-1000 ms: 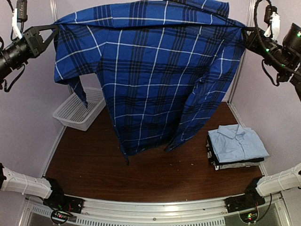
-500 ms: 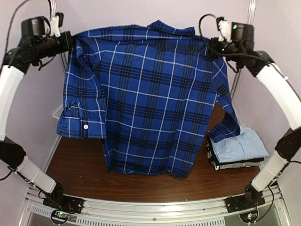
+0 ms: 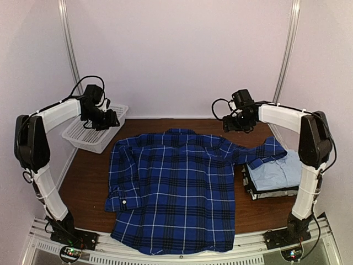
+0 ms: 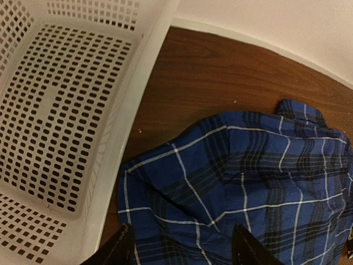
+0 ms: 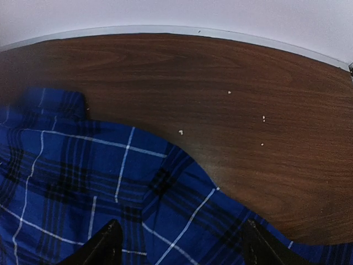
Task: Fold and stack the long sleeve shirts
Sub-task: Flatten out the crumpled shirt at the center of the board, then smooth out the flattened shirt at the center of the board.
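**Upper left.** The white lattice basket point(image 3: 83, 135) is sitting at the left back corner of the desk point(image 3: 88, 182). In the left wrist view it is showing nothing inside. The left pincer point(image 3: 109, 119) is hovering at the basket's right rim, just over the shirt's shoulder corner. In that view its fingertips point(image 4: 124, 248) are standing apart, with cloth lying loose below them and nothing clamped.

**Centre.** The plaid shirt point(image 3: 176, 193) is lying spread across the desk, collar toward the back wall and hem toward the bottom of the frame. This flat layout is judged to be preparing it for folding. The left-hand sleeve is lying doubled inward, its cuff point(image 3: 118, 202) resting on the body.

**Upper right.** The right pincer point(image 3: 234, 124) is hanging over the opposite shoulder. In its own wrist view point(image 5: 182, 245) the jaws are standing wide apart and gripping nothing.

**Right.** The stack of folded shirts point(image 3: 273, 176) is resting at the right edge of the desk, the light blue shirt point(image 3: 276, 172) uppermost. The right-hand sleeve point(image 3: 270, 150) is trailing onto it, and is judged to need drawing back before folding.

**Obscured.**
- Both wrist views are cutting the fingers off at the bottom edge.
- The sleeve is covering the back part of the stack.
- The lower shirts are showing edges only, so their count is not determinable.
- The hem is reaching the desk's near edge, and whether it is overhanging is not determinable.
- No button row is showing.
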`<action>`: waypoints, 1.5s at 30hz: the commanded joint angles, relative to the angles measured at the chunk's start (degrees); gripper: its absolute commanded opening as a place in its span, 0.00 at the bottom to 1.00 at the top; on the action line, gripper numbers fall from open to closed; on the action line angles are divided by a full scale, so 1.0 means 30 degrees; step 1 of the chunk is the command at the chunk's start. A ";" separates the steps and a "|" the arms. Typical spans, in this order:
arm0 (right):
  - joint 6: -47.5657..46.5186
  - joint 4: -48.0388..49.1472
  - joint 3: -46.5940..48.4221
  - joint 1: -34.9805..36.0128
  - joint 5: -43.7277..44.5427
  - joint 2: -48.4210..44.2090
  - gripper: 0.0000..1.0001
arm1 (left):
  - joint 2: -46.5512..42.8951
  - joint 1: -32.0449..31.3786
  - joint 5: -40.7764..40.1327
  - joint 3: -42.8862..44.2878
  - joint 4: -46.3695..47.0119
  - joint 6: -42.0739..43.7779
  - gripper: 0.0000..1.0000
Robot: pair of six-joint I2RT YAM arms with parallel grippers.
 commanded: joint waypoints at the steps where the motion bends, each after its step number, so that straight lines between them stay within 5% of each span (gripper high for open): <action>1: 0.1376 0.2213 -0.2630 0.1211 -0.1447 -0.3332 0.76 | -0.2838 -0.1741 0.0114 -0.0899 0.2004 -0.0296 0.61; 9: 0.3814 0.4948 -0.6794 0.4174 -0.3818 -0.4559 0.75 | -0.5073 -0.5319 0.0580 -0.5428 0.3184 -0.2477 0.53; 18: 0.5370 0.6761 -0.7637 0.8094 -0.2683 -0.3148 0.68 | -0.9804 -0.6985 -0.1381 -1.2296 0.3307 -0.5744 0.51; 31: 0.4799 0.6467 -0.5278 0.8139 -0.0057 0.1244 0.63 | -1.4247 -0.7374 -0.4811 -1.7774 0.0320 -1.0119 0.43; 45: 0.4275 0.5919 -0.3345 0.7400 0.1847 0.3691 0.64 | -1.3932 -0.7359 -0.3027 -2.0185 0.1174 -1.0785 0.47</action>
